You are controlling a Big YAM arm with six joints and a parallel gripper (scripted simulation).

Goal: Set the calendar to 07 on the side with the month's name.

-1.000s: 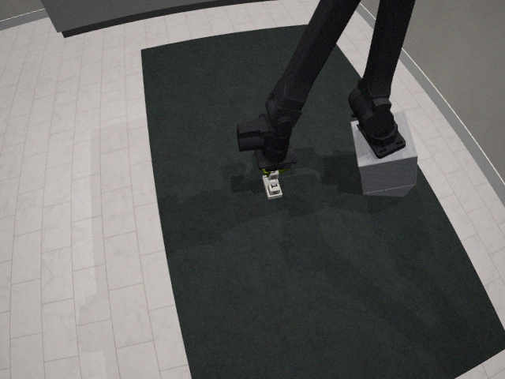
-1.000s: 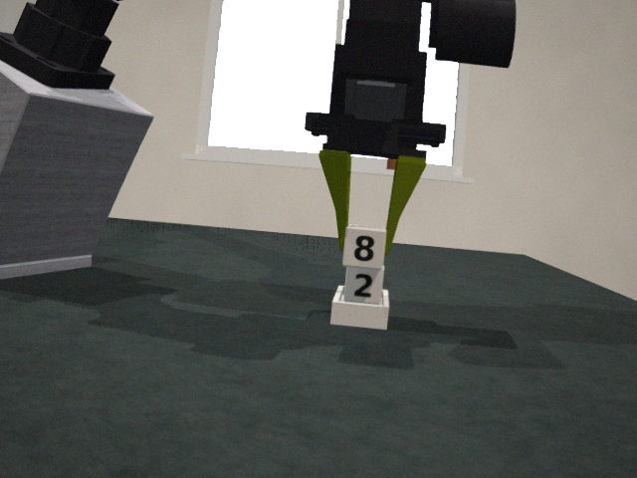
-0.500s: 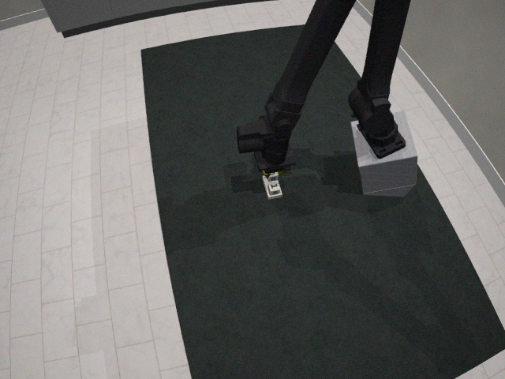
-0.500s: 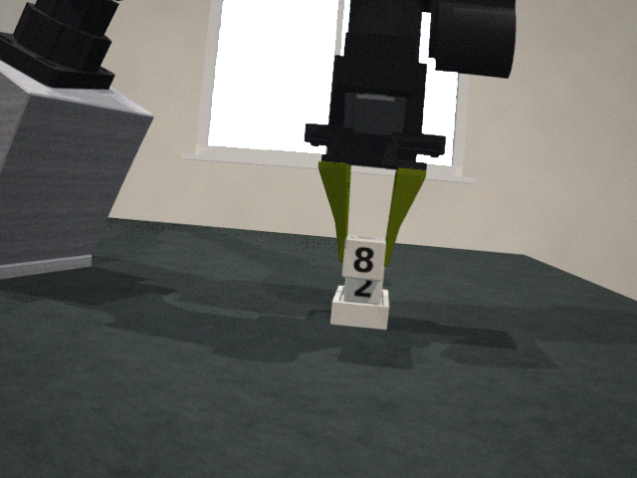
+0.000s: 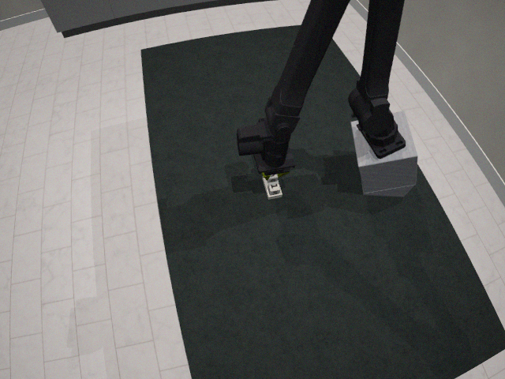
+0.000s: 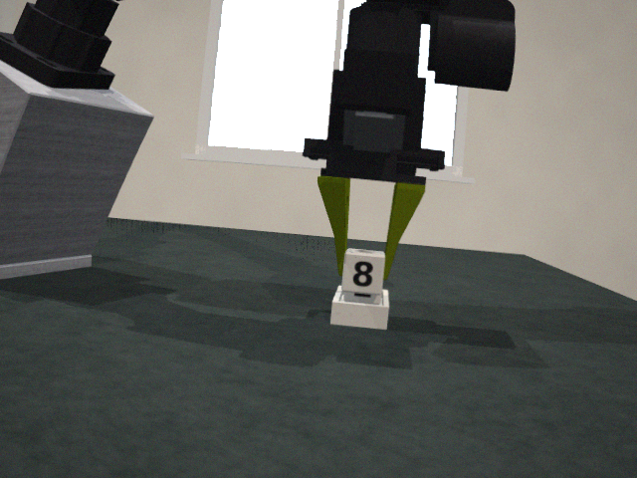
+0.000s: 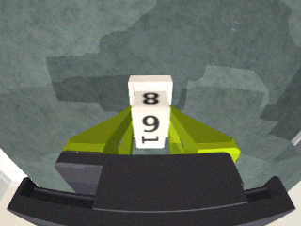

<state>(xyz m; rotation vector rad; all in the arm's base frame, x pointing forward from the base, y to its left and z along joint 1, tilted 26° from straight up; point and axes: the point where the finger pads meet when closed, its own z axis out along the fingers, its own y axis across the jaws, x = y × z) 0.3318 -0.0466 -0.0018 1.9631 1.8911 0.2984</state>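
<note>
We see arm (image 5: 309, 61) reaching down from grey pedestal (image 5: 402, 173), wrist vertical. Dark green mat (image 5: 285, 285) on pale tiled floor (image 5: 61, 204); window (image 6: 272, 72) behind. White tray (image 6: 358, 314) on mat beside pedestal. Gripper (image 6: 362, 270) clamped on cube (image 6: 362, 273), 8 facing out, directly above tray.

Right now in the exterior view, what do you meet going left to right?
Grey pedestal → left green finger → cube showing 8, held by the gripper just above the white tray → right green finger.
</note>
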